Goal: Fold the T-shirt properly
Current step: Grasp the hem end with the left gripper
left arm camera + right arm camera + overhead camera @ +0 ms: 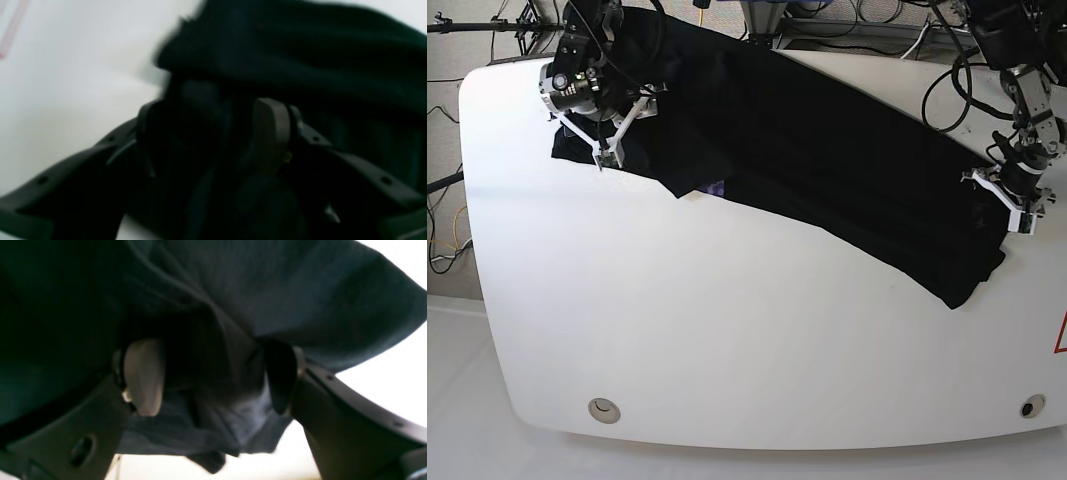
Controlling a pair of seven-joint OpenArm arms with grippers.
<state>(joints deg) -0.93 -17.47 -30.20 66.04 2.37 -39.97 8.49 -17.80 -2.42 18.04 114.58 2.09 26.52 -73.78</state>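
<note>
Both arms stretch black T-shirt [827,150] over table [727,340]: right gripper [213,376] and left gripper [213,133] each pinching bunched cloth; thin grip w/ tension could slip

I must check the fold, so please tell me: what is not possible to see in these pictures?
- Left wrist view: blurred; the left tool is dark against the T-shirt, so its grip is unclear.
- Right wrist view: the T-shirt fills the frame; its outline is cut off.
- Base view: the right tool is too small to judge, and the T-shirt's collar is hidden in folds.
</note>
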